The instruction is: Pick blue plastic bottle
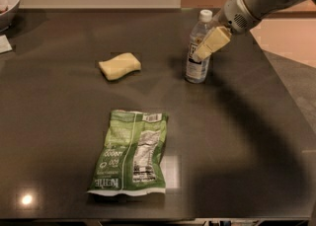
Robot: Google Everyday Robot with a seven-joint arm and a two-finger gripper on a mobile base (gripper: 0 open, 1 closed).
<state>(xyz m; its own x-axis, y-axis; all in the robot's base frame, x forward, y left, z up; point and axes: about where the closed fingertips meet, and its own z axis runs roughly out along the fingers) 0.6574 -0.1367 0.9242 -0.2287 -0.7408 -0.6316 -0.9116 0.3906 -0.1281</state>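
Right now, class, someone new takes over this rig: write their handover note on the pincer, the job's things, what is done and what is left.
Pincer: at the upper body of the blue plastic bottle, reaching in from the right; grip cannot be confirmed.
Bottle: upright on the dark table, to the right of the yellow sponge.
Done: pincer is at the bottle.
Left: secure the grasp, lift the bottle.

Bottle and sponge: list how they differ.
The bottle stands upright; the sponge lies flat. The bottle is clear with a white cap and label; the sponge is plain pale yellow. The bottle is taller than the sponge. The gripper is right at the bottle, overlapping it in the view; the sponge lies apart from the gripper. Both rest on the dark table.
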